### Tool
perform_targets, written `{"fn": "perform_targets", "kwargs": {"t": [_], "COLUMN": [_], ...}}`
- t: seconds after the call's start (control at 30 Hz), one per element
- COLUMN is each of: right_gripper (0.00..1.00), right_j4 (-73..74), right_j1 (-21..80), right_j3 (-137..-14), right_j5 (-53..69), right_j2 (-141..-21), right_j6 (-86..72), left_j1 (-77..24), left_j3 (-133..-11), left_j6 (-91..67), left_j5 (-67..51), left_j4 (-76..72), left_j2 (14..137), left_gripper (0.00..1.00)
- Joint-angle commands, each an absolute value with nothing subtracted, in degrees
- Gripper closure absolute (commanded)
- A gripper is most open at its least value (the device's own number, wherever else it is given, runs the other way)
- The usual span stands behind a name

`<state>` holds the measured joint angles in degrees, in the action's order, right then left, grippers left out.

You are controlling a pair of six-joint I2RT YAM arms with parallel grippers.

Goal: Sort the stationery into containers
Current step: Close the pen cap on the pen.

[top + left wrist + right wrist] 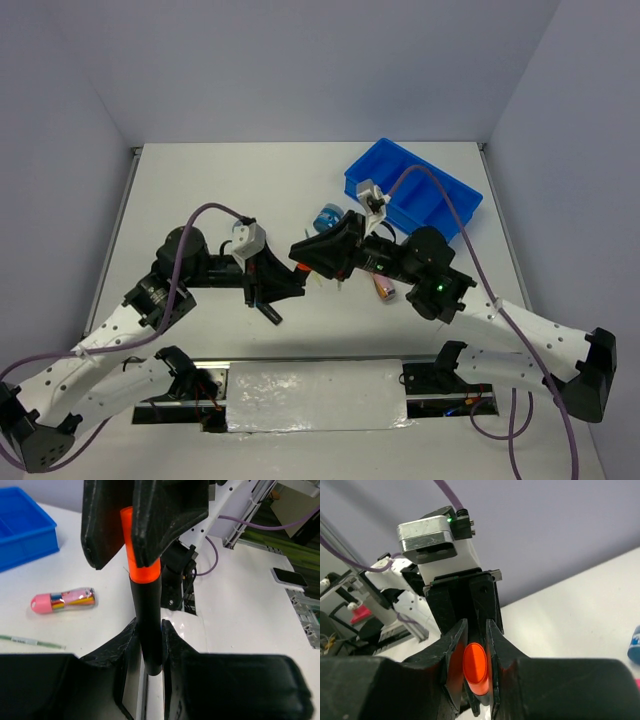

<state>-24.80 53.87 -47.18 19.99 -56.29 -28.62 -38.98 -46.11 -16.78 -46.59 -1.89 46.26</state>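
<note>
A black highlighter (147, 625) with an orange cap (142, 565) is held in the air between both grippers. My left gripper (148, 632) is shut on its black body. My right gripper (476, 640) is shut on the orange cap (476, 669). In the top view the two grippers meet above the table's near middle, left gripper (282, 283) and right gripper (305, 258). The blue divided tray (415, 190) sits at the far right. A round blue tub (327, 218) and the pink-gold cylinder (384, 287) lie on the table near the right arm.
In the left wrist view the pink-gold cylinder (62, 600) and a thin pen (30, 641) lie on the table, with the tray's corner (30, 535) behind. A phone (289, 577) lies off the table's near edge.
</note>
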Motion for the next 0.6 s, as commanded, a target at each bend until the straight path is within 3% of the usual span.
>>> {"fn": "perform_targets", "kwargs": {"t": [0.0,0.03,0.13,0.27,0.57], "right_gripper": [0.74,0.61,0.35,0.23,0.18], "right_j4": [-2.4,-2.4,-2.7,-3.9,-14.7], "right_j1": [53.2,52.7,51.4,50.7,50.5], "right_j3": [-50.1,-50.7,-53.4,-54.7,-46.2], "right_j5": [17.2,17.2,17.0,16.2,22.4], "right_j2": [-56.8,-56.4,-55.6,-53.7,-43.3], "right_j6": [-25.8,-25.7,-26.3,-26.4,-25.9], "left_j1": [-41.7,-43.2,-45.1,-45.7,-45.7], "left_j3": [-46.1,-45.4,-43.3,-40.4,-38.6], "left_j6": [-16.0,-15.1,-15.2,-16.5,-22.9], "left_j5": [-45.7,-44.7,-43.2,-42.0,-35.6], "left_j4": [-23.2,-22.2,-21.9,-24.1,-27.6], "left_j2": [41.5,41.2,41.9,41.8,40.7], "left_gripper": [1.0,1.0,1.0,1.0,1.0]}}
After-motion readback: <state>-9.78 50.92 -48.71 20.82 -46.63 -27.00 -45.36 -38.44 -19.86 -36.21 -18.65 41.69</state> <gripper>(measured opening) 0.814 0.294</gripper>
